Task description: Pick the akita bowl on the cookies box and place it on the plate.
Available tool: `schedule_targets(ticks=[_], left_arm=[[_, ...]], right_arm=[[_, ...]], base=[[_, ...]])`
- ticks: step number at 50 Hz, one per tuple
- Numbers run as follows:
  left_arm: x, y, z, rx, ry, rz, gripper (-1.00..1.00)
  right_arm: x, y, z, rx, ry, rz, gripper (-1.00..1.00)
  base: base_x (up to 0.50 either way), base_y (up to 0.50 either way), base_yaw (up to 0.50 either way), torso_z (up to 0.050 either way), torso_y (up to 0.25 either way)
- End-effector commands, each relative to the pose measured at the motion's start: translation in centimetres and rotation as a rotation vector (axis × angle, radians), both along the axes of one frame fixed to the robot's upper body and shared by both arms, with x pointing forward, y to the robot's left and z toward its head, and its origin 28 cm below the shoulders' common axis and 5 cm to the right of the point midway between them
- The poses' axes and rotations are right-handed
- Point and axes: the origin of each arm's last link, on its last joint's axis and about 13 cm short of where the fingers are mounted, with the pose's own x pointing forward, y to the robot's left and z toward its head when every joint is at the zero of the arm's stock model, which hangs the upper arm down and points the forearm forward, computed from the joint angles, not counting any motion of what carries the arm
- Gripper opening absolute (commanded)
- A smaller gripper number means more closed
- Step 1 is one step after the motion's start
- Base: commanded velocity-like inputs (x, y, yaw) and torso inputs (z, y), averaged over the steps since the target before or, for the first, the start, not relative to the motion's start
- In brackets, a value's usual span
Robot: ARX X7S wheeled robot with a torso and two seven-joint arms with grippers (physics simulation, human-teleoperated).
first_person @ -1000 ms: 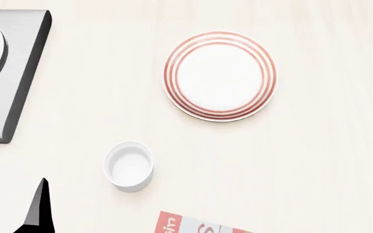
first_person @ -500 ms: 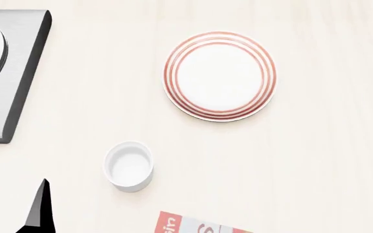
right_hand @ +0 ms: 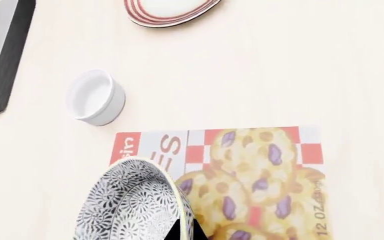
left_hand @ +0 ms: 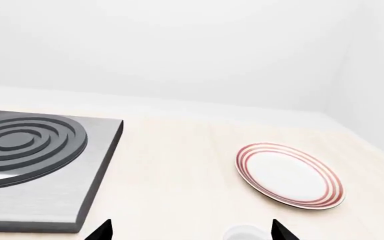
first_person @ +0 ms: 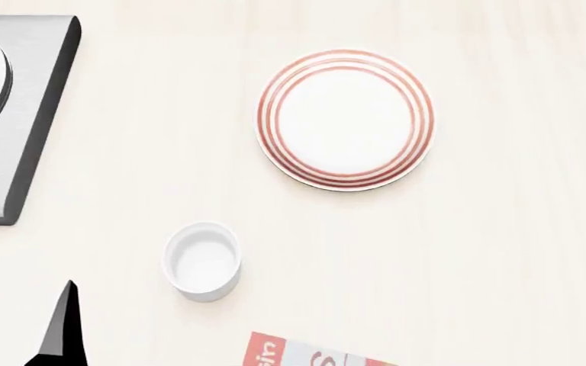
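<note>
Here, the akita bowl sits tilted over the cookies box.
The right gripper pinches its rim; left gripper stands apart near the white cup, the plate beyond.

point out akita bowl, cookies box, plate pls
akita bowl (right_hand: 135,205): right wrist view, on its speckled outer wall.
cookies box (right_hand: 259,177): right wrist view, on the printed cookie picture on its top face.
plate (first_person: 345,120): head view, on its plain white centre.
</note>
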Motion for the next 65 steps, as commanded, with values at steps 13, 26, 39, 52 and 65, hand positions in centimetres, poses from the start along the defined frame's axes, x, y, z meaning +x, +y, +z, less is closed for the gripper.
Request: schedule_targets(ticks=[13, 26, 39, 52, 65], left_arm=[[0.2, 0.2, 0.2, -0.008, -0.028, 0.017, 1.00], [0.1, 0.2, 0.3, -0.008, -0.026, 0.019, 1.00], [0.3, 0.3, 0.2, -0.008, -0.019, 0.022, 1.00], [0.4, 0.3, 0.2, -0.010, -0.017, 0.023, 1.00], [0.5, 0.5, 0.2, -0.013, -0.014, 0.027, 1.00]], right_arm=[[0.6, -0.2, 1.8, 0.067, -0.110, 0.017, -1.00], [2.9, -1.6, 4.1, 0.083, -0.176, -0.042, -1.00], [5.9, -2.3, 4.6, 0.127, -0.200, -0.080, -1.00], [8.8, -3.7, 4.9, 0.152, -0.211, -0.142, -1.00], [12.0, -4.3, 5.9, 0.155, -0.250, -0.155, -1.00]], base=[[0.00, 0.00, 0.00, 0.000, 0.000], [0.00, 0.00, 0.00, 0.000, 0.000], [0.00, 0.00, 0.00, 0.000, 0.000], [0.00, 0.00, 0.00, 0.000, 0.000], [0.00, 0.00, 0.00, 0.000, 0.000]])
